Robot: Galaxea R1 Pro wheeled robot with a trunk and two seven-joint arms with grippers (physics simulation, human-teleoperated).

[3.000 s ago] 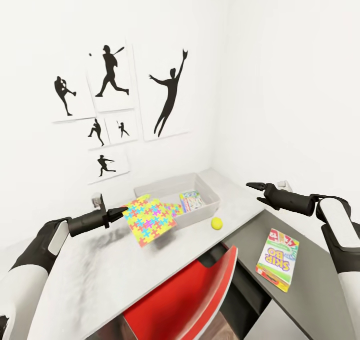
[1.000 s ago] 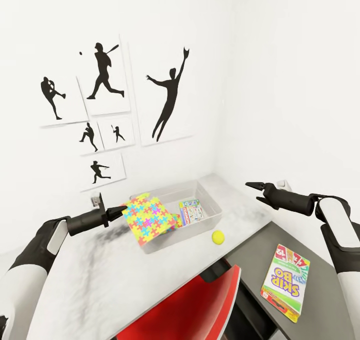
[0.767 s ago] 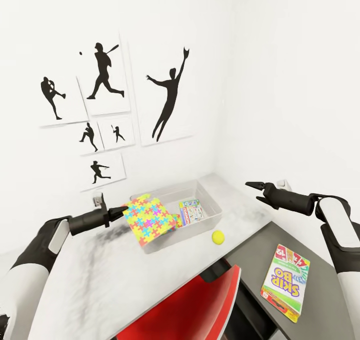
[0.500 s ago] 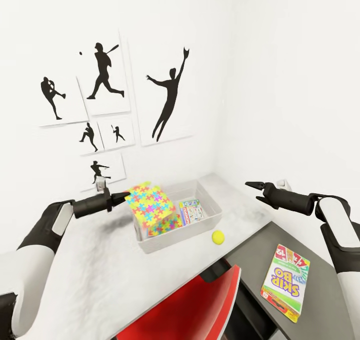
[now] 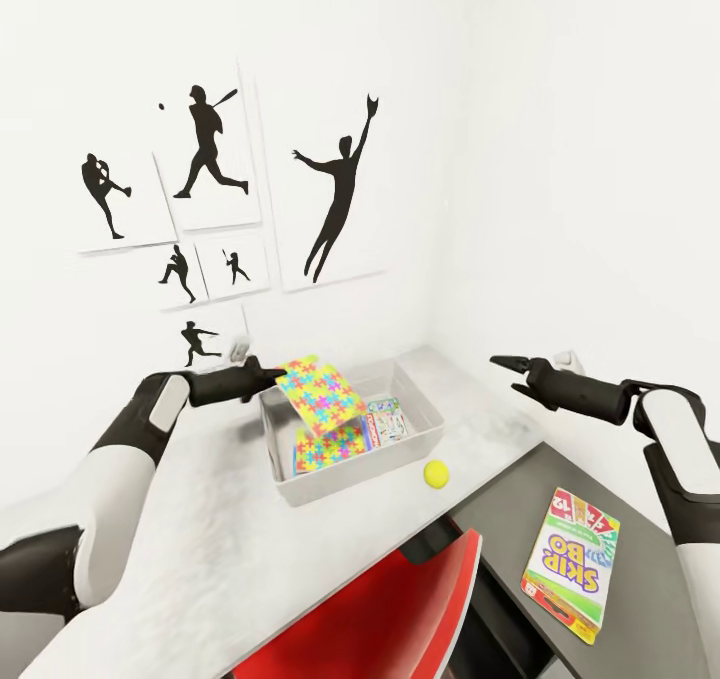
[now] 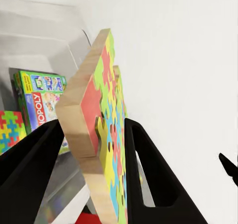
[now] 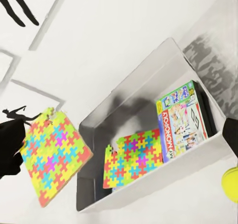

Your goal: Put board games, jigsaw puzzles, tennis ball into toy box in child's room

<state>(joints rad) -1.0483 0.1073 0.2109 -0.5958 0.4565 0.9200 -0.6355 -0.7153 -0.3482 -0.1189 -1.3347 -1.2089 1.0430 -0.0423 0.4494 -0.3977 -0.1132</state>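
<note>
While the left gripper [image 5: 268,377] clamps one edge of a puzzle [image 5: 322,395] in the left centre of the head view, the sheet hangs tilted over the far-left part of the bin [image 5: 425,406] — above the wall, not yet inside. The likely slip is a release from this tilt: the free edge could strike the rim and the sheet would tip out onto the table [image 5: 200,539], or land propped against the wall.

Inside the bin, a second puzzle [image 5: 332,448] lies flat beside a Monopoly box [image 5: 385,422], so floor space is tight and a dropped sheet may rest askew on them. In the left wrist view the two fingers [image 6: 148,169] pinch only a narrow strip of the wooden edge, a hold that could twist.

Right of the bin the ball [image 5: 435,473] sits loose on the table; a bumped bin might set it rolling. Lower right, the Skip-Bo box [image 5: 567,563] lies on the dark cabinet [image 5: 640,599]. The right gripper [image 5: 512,370] hovers with jaws spread, holding nothing.
</note>
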